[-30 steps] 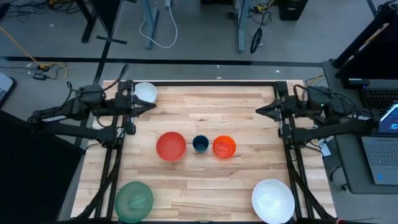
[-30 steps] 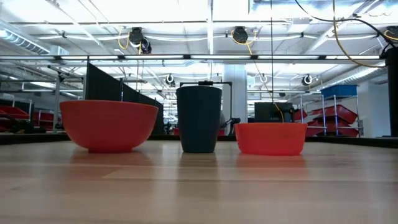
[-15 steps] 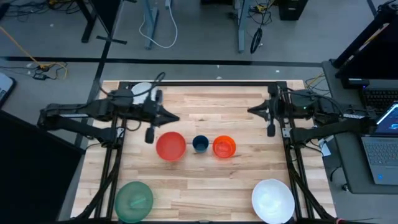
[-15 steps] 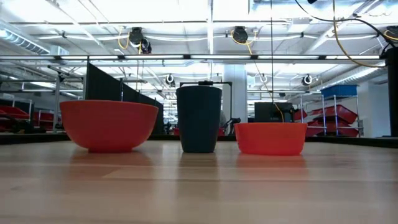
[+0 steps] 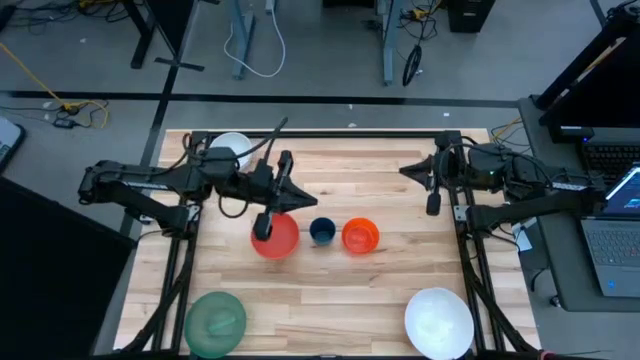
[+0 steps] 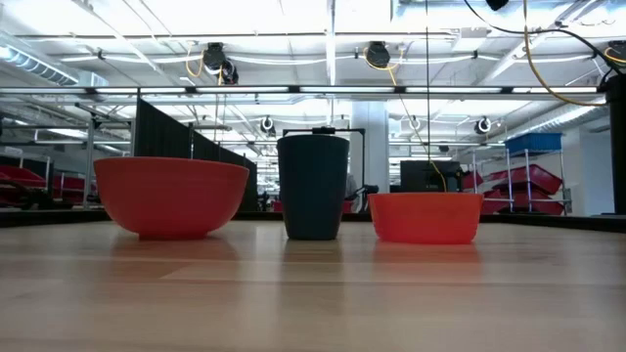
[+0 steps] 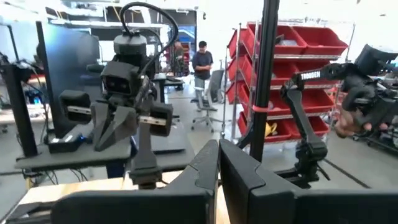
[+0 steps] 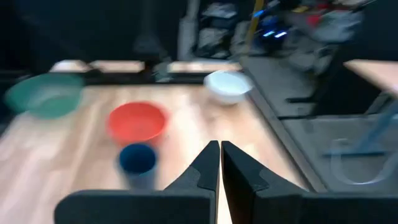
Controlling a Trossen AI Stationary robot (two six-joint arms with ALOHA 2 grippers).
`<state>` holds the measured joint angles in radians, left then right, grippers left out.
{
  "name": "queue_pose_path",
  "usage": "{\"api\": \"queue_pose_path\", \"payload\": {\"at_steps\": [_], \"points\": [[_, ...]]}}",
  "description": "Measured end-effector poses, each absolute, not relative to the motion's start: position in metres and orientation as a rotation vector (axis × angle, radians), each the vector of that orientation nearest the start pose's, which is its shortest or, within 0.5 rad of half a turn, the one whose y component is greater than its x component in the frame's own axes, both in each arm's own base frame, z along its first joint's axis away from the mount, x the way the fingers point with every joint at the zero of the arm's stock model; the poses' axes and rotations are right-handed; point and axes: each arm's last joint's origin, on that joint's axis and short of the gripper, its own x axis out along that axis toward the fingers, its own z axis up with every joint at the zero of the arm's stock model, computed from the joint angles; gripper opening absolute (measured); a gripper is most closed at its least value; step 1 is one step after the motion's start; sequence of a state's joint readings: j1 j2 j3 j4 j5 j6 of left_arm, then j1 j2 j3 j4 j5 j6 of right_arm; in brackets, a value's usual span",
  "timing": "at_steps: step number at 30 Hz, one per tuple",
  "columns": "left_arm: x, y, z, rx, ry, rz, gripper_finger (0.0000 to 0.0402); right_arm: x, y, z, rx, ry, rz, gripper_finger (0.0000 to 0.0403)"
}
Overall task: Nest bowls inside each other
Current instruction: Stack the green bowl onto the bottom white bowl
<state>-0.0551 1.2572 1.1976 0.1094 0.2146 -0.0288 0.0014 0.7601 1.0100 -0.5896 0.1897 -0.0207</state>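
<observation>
High view: two bowls and a cup sit in a row across the middle of my wooden table (image 5: 330, 290), the medium red bowl (image 5: 276, 238) on the left, the tiny dark blue cup (image 5: 322, 231) just beside it and the small orange bowl (image 5: 360, 235) on the right, apart from one another. The large green bowl (image 5: 215, 322) lies at the near left corner, the large white bowl (image 5: 439, 321) at the near right, and the small white bowl (image 5: 232, 148) at the far left edge, partly hidden under my left arm. My left gripper (image 5: 291, 198) hangs over the far rim of the red bowl with its fingers pressed together, holding nothing. My right gripper (image 5: 406, 170) waits at the far right, well apart from the row, fingers likewise together and empty. Past the table lie cables, and a laptop (image 5: 612, 248) stands at the right. I can read "TROSSEN" on a robot arm.
</observation>
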Motion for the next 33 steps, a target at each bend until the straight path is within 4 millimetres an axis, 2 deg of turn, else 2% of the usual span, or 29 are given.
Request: {"api": "queue_pose_path", "payload": {"at_steps": [6, 13, 26, 33], "points": [[0.282, -0.022, 0.391, -0.036, 0.097, -0.268, 0.0000, 0.139, 0.008, 0.363, 0.011, 0.432, -0.079, 0.0000], [0.281, -0.023, 0.387, -0.058, 0.136, -0.311, 0.0000, 0.135, 0.021, 0.359, 0.065, 0.476, -0.004, 0.0000], [0.286, -0.033, 0.382, -0.065, 0.157, -0.398, 0.0000, 0.137, 0.023, 0.359, 0.053, 0.474, -0.007, 0.0000], [0.288, -0.035, 0.372, -0.074, 0.236, -0.401, 0.0000, 0.139, 0.022, 0.361, 0.062, 0.452, -0.026, 0.0000]]}}
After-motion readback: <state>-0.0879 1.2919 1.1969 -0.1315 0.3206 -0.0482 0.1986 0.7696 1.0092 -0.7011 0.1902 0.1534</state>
